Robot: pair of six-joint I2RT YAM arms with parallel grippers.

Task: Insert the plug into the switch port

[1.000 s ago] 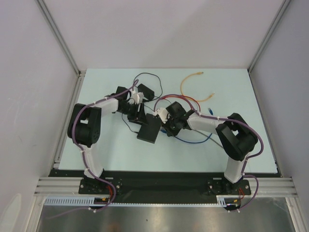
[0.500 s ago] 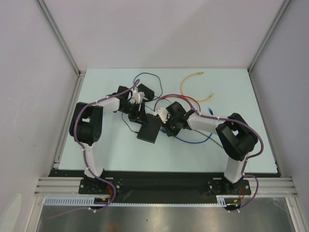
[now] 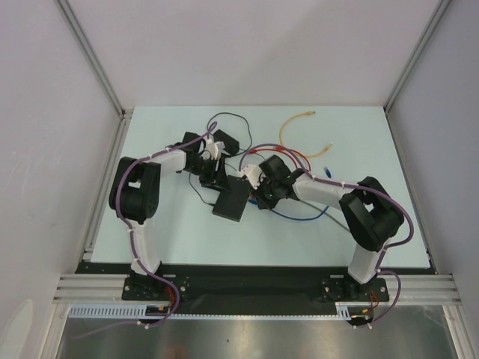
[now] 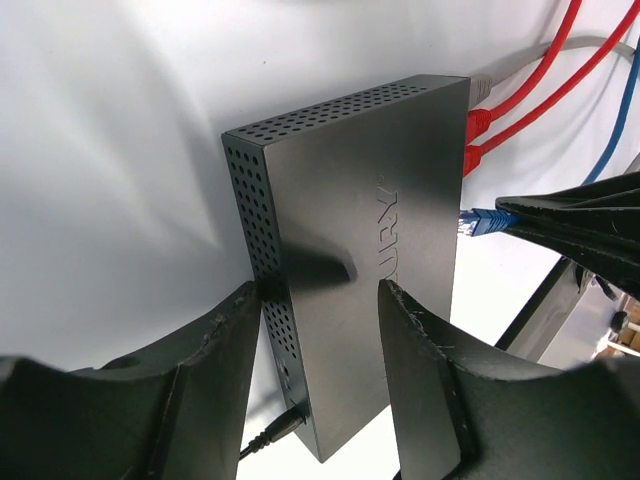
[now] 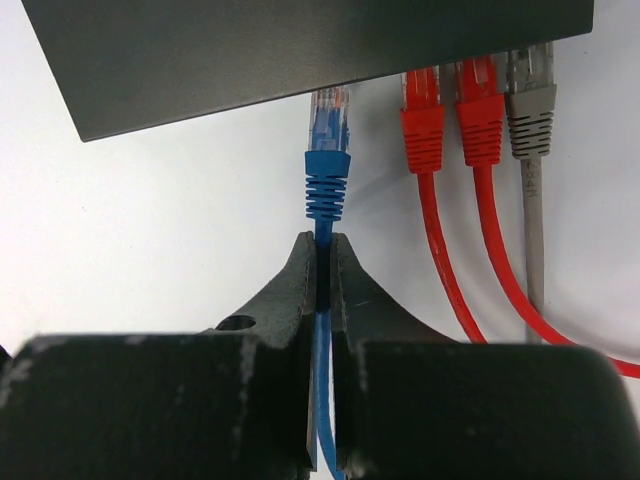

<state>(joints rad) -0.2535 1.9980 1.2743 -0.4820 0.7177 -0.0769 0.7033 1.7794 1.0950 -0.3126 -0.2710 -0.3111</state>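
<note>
On the pale counter (image 3: 359,149), the left hand (image 4: 322,290) sits half-open astride the black switch (image 4: 360,200), apparently steadying it; whether it truly grips, I cannot tell. The right hand (image 5: 322,245) pinches the blue cable (image 5: 320,440) behind the plug (image 5: 327,160), its tip seemingly at the port, left of two red plugs (image 5: 450,110).

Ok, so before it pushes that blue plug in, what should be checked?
1. Grip: ok. The right hand is shut on the blue cable, just behind the blue plug.
2. Aim: ok. The plug points straight at the edge of the switch, parallel to the red plugs.
3. Plug seated: not ok. Its clear tip shows outside the edge, while the red ones sit deeper.
4. Free socket at that spot: cannot tell. The switch's edge hides the sockets.
5. Switch steadied: cannot tell. The left hand has its fingers spread at the switch, but a firm hold is unclear.
</note>
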